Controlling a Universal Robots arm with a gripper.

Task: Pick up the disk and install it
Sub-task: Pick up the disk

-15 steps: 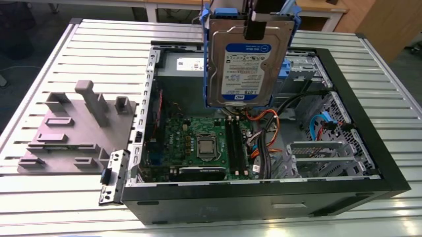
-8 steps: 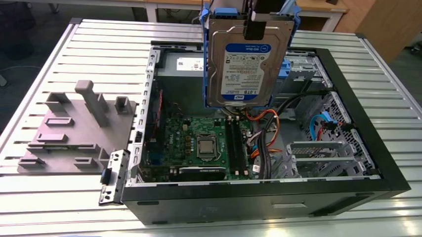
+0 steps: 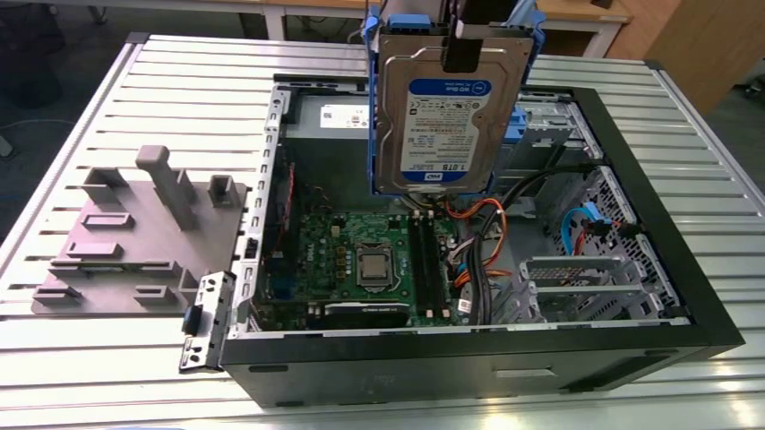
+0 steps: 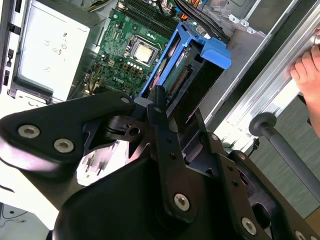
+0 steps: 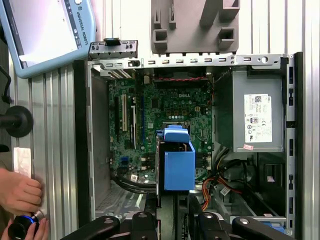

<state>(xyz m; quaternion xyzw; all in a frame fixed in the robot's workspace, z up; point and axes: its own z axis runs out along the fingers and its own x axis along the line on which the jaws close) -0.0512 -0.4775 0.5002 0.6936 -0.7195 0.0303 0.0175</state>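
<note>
One disk (image 3: 449,107) hangs upright in the upper middle of the exterior view. The single end effector (image 3: 468,40) is clamped shut on its top end, above the one open computer case (image 3: 478,358) lying on the slatted tabletop (image 3: 96,358). Both wrist views show the disk's blue rails over the one green motherboard (image 5: 165,115), clear of it. One grey power-supply box (image 5: 250,115) sits inside the case. One grey moulded fixture (image 3: 132,233) rests toward the exterior view's left. A person's hand (image 5: 20,192) touches the tabletop.
</note>
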